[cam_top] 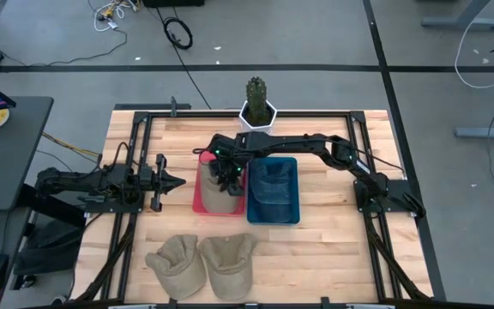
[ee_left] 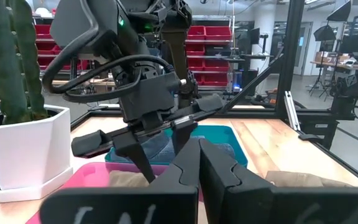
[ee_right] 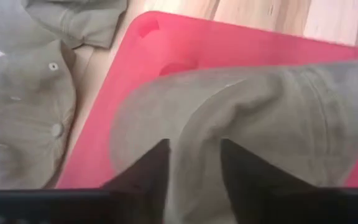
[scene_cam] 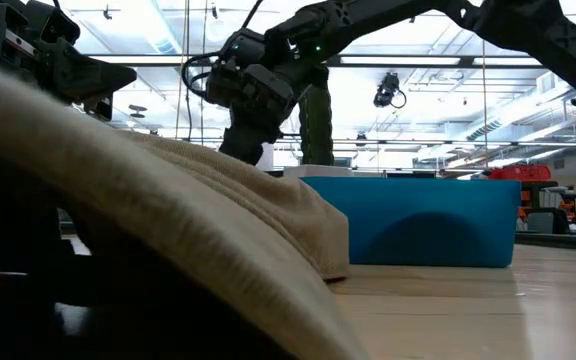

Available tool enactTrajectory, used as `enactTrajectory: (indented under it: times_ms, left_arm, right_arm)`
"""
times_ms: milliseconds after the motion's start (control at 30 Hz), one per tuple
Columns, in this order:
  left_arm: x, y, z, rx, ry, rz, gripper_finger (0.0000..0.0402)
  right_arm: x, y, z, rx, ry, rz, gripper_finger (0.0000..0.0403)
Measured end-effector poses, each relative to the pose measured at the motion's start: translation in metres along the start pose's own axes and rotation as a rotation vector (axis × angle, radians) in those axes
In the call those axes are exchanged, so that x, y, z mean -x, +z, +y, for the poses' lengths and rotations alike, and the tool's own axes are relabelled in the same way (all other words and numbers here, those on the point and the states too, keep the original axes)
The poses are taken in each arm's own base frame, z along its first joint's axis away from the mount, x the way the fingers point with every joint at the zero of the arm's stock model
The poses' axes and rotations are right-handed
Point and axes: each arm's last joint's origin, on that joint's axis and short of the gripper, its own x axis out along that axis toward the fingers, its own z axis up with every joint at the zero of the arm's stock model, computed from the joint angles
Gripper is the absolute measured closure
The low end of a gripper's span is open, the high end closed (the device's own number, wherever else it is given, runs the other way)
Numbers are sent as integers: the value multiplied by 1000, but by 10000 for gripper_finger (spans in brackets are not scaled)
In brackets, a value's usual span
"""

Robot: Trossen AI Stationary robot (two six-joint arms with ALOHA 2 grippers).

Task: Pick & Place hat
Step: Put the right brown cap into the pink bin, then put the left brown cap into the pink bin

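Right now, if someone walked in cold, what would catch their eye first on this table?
Probably the right gripper, fingers apart over a khaki hat in the red tray, beside a blue tray holding a denim hat. Two more khaki hats lie at the table's front edge.

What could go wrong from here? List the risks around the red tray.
1. The right gripper stands open astride a fold of the khaki hat in the red tray; lifting could snag the cloth and drag the hat out.
2. The left gripper, shut, waits close beside the tray, so a sideways retreat of the right arm may clip it.
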Motion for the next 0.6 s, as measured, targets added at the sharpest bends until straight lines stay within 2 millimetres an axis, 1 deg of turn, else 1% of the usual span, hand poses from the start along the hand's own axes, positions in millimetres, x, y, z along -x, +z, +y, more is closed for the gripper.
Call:
enactTrajectory:
  times_ms: [67, 167, 267, 367, 433, 500, 567, 600]
  left_arm:
    - [0, 0, 0, 0, 0, 0, 399]
    - [0, 0, 0, 0, 0, 0, 399]
    - [0, 0, 0, 0, 0, 0, 399]
    - [0, 0, 0, 1, 0, -4, 399]
    - [0, 0, 0, 1, -1, -1, 399]
    - [0, 0, 0, 0, 0, -3, 399]
    - [0, 0, 0, 1, 0, -4, 399]
    - [0, 0, 0, 1, 0, -4, 399]
  right_arm:
    - [0, -2, 1, -17, 5, 17, 210]
    - [9, -3, 5, -66, 6, 46, 161]
    - [27, -2, 11, -128, 3, 64, 126]
    - [46, -1, 20, -146, 12, 85, 102]
    - [55, 2, 30, -105, 12, 63, 94]
    - [64, 2, 45, -14, 29, 19, 90]
    - [72, -5, 60, 97, 76, -34, 90]
    - [75, -14, 67, 148, 106, -48, 90]
